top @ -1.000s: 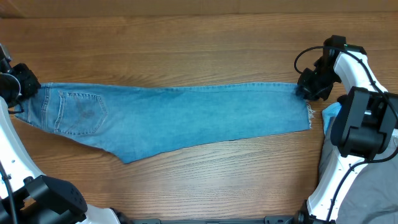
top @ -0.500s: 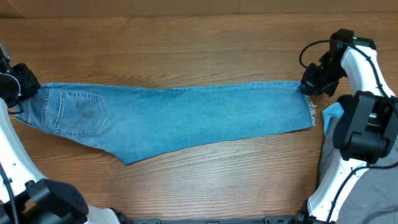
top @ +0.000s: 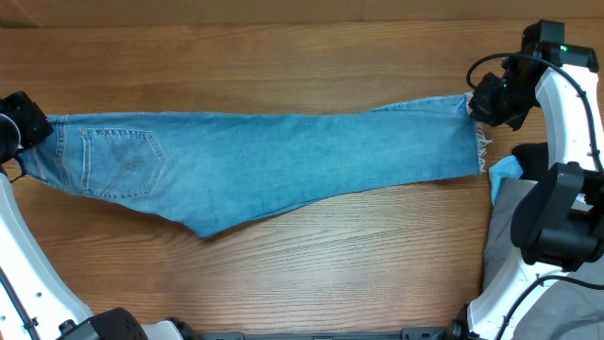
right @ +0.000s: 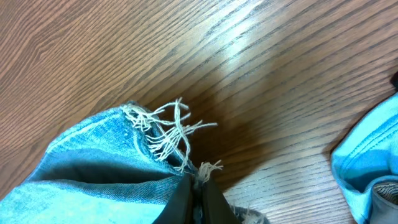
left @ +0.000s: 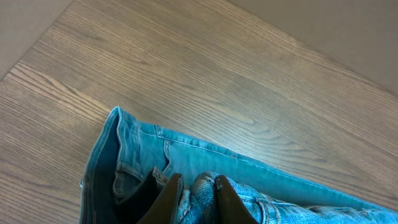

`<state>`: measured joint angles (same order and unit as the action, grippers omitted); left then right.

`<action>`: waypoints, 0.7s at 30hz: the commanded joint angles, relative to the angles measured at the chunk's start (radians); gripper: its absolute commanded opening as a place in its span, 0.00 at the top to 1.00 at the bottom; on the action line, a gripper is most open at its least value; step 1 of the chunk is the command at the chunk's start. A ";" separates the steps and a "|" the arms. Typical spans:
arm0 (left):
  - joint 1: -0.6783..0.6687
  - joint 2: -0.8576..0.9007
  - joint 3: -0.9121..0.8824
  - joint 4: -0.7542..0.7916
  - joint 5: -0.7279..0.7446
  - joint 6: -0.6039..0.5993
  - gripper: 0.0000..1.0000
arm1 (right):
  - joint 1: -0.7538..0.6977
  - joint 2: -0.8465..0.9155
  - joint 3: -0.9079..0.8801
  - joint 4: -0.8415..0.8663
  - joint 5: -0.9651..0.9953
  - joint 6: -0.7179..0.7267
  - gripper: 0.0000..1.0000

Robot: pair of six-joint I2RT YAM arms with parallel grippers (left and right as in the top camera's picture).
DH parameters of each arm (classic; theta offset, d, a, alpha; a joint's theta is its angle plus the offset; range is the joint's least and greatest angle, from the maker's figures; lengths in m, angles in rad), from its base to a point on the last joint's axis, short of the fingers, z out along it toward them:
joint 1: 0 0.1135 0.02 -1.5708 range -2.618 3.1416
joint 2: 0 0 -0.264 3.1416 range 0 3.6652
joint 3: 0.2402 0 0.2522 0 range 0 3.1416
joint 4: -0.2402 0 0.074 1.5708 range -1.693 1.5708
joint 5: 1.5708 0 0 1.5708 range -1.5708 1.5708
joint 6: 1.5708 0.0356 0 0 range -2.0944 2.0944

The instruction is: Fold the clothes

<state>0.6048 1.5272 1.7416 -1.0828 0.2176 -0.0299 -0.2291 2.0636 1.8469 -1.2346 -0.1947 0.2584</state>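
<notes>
The light-blue jeans [top: 264,161] hang stretched lengthwise between my grippers above the wooden table, folded leg on leg, back pocket [top: 118,162] facing up at the left. My left gripper [top: 33,127] is shut on the waistband at the far left; in the left wrist view its fingers [left: 171,199] pinch a bunch of denim [left: 202,186]. My right gripper [top: 477,106] is shut on the frayed whitish hem [top: 481,146] at the far right. In the right wrist view the gripper [right: 198,186] clamps the hem's corner, with loose threads [right: 165,134] sticking out above the jaws.
A light-blue cloth [top: 505,170] lies beside the right arm's base, also seen as a blue cloth [right: 367,162] at the right wrist view's edge. A grey garment [top: 557,274] sits at the lower right. The table's far edge [top: 283,21] runs along the top.
The right gripper moved right and toward the far edge with the hem, and the left moved slightly back. The jeans shifted with them and now hang straighter and tauter.
</notes>
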 commanded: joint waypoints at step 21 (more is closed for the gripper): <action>-0.029 0.304 0.027 0.312 0.220 0.051 0.96 | -0.001 -0.024 -0.050 0.384 -0.062 0.087 0.93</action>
<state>0.5842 1.8351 1.7416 -0.7826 0.3866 -0.0200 -0.2283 2.0636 1.7927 -0.8635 -0.2588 0.3157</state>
